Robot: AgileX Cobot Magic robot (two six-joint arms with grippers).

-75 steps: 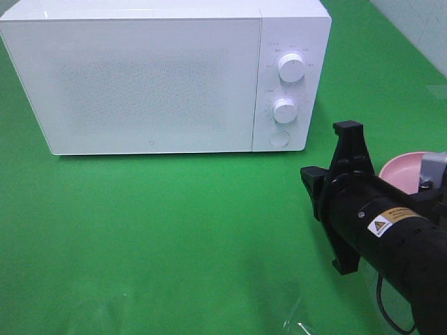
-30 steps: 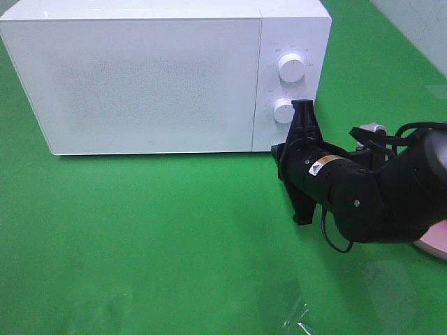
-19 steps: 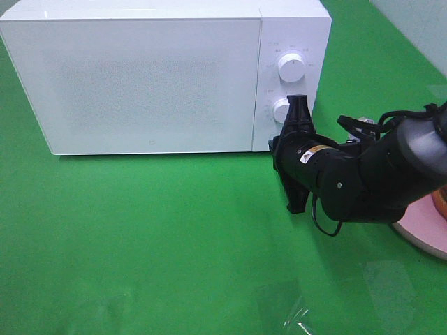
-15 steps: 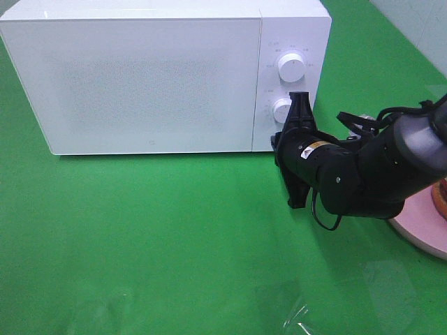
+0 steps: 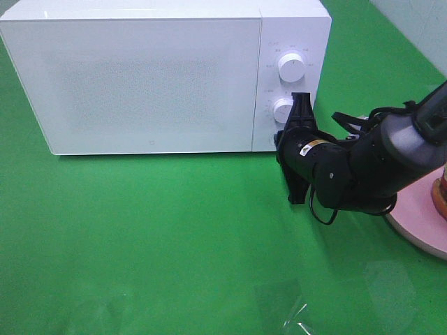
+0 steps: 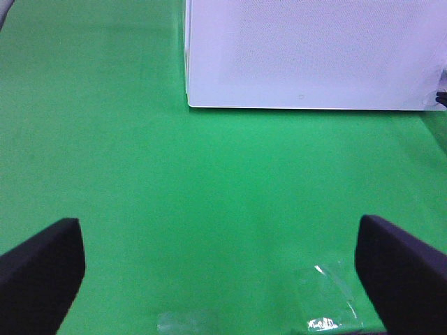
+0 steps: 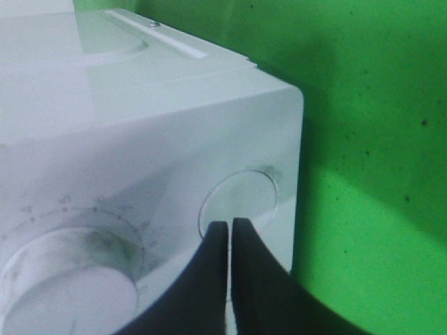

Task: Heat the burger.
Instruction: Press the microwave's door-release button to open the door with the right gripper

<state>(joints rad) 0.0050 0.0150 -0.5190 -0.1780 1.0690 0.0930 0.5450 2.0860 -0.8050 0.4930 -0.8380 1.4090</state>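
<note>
The white microwave point(image 5: 154, 77) stands at the back with its door closed. My right arm point(image 5: 349, 171) reaches across to its control panel. In the right wrist view my right gripper point(image 7: 229, 227) is shut, its tips at the round button point(image 7: 241, 199) below the lower knob point(image 7: 66, 279); whether they press it I cannot tell. Only a sliver of the burger point(image 5: 441, 190) shows at the right edge, on the pink plate point(image 5: 419, 223), behind the arm. My left gripper point(image 6: 218, 241) hangs wide open over bare green cloth, holding nothing.
Two white knobs point(image 5: 291, 67) point(image 5: 283, 110) sit on the microwave's panel. Green cloth point(image 5: 140, 237) covers the table. A crumpled bit of clear plastic point(image 5: 300, 321) lies near the front edge.
My right arm swung left from the pink plate to the microwave's lower button and has held there for the last half second. The left gripper stayed open.
</note>
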